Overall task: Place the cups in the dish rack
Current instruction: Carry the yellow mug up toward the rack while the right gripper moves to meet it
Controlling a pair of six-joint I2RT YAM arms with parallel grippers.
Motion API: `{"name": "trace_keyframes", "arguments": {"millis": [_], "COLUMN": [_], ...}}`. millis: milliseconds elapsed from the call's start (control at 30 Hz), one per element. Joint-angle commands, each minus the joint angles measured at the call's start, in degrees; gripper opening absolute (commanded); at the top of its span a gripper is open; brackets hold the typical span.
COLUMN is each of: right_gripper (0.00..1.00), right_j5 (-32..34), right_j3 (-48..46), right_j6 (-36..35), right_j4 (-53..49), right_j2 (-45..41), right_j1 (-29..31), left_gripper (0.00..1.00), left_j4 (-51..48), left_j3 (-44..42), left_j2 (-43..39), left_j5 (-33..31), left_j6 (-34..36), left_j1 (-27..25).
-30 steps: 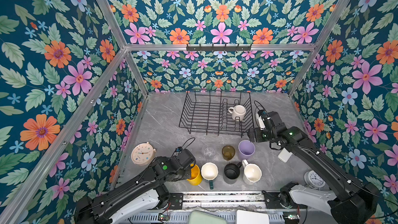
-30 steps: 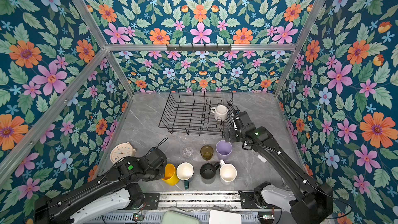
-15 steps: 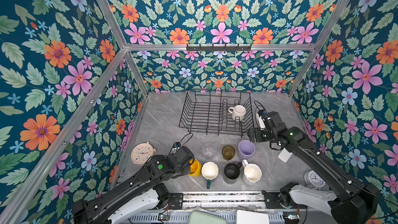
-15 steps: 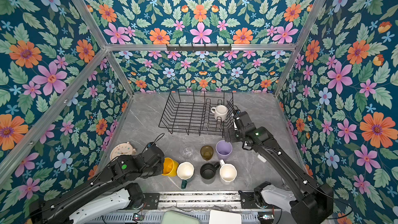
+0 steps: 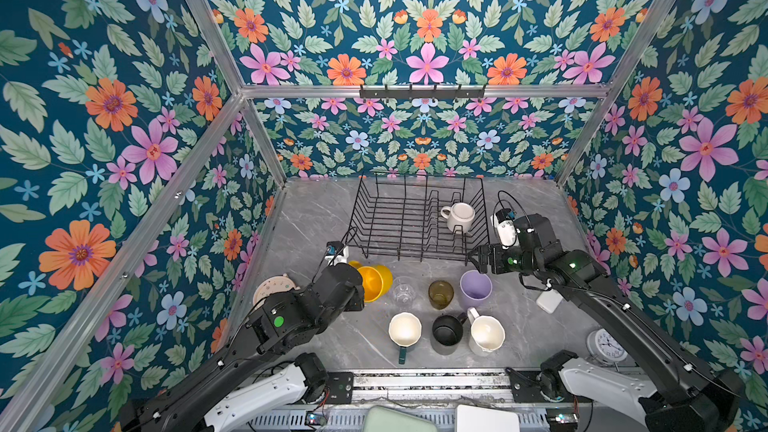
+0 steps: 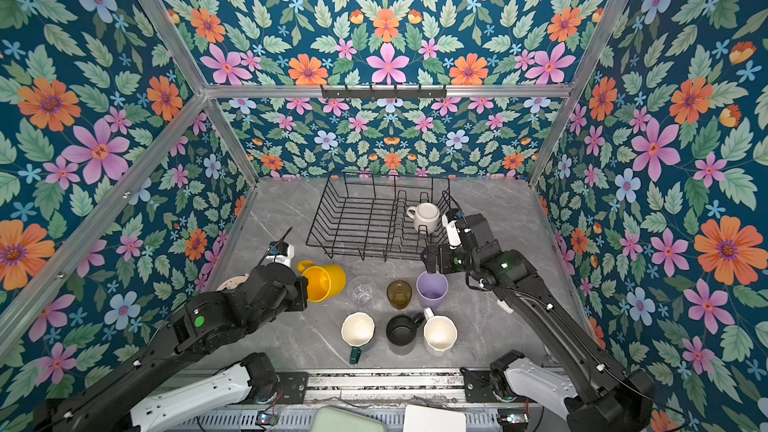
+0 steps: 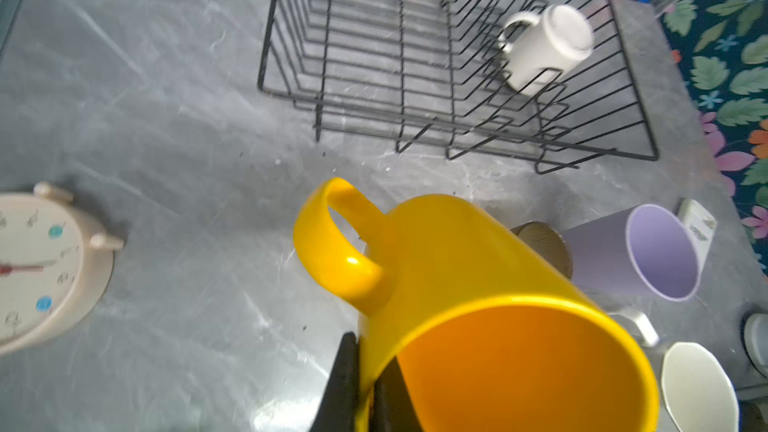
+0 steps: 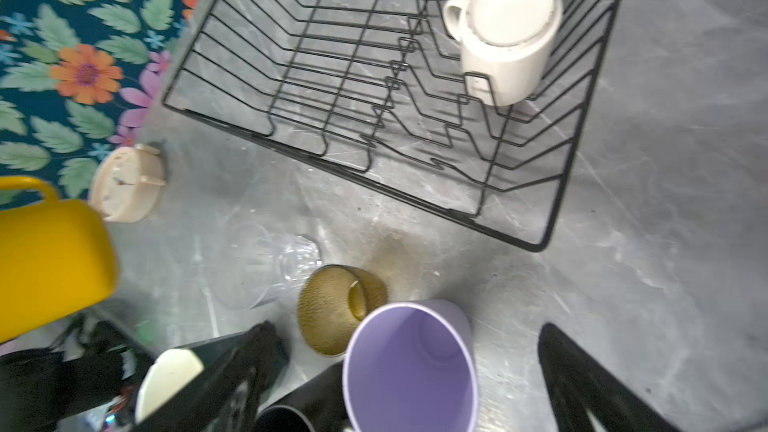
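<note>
A: Top views, item one: yellow mug [image 5: 376,282], tipped sideways, just in front of the dish rack [image 5: 386,218], outside it.
B: Held by?
A: Left gripper [image 5: 359,288]. In the left wrist view it is clamped on the rim (one finger inside).
B: Right wrist?
A: Right gripper [image 8: 407,336], jaws spread wide, lilac tumbler [image 8: 415,380] between them. White mug [image 8: 507,35] sits inverted in the rack.

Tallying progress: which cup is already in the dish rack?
The white mug, bottom up at the right end of the dish rack. The yellow mug is in the left gripper; the others stand outside it.
</note>
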Motion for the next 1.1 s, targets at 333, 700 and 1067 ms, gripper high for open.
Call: {"name": "trace_keyframes", "arguments": {"millis": [333, 700, 1067], "right_gripper": [0.99, 0.99, 0.99], "right_j5": [-25.0, -27.4, -31.9], "right_j3": [-3.7, -7.8, -4.5], "right_j6": [15.0, 24.9, 25.4], "right_j4": [21.4, 37.8, 40.6], "right_j2": [-3.4, -0.6, 3.6], "right_j1": [0.0, -3.1, -3.2], "left_gripper": [0.0, 0.0, 0.0], "left_j4": [43.1, 61.4, 85.1], "left_j3": [-6.4, -6.7, -13.8], "left_j2": [6.2, 15.4, 18.7], "left_j5": [26.1, 67.3, 79.7], "left_j6": [28.8, 34.3, 27.2], "left_j1": [14.2, 34.8, 36.6]}}
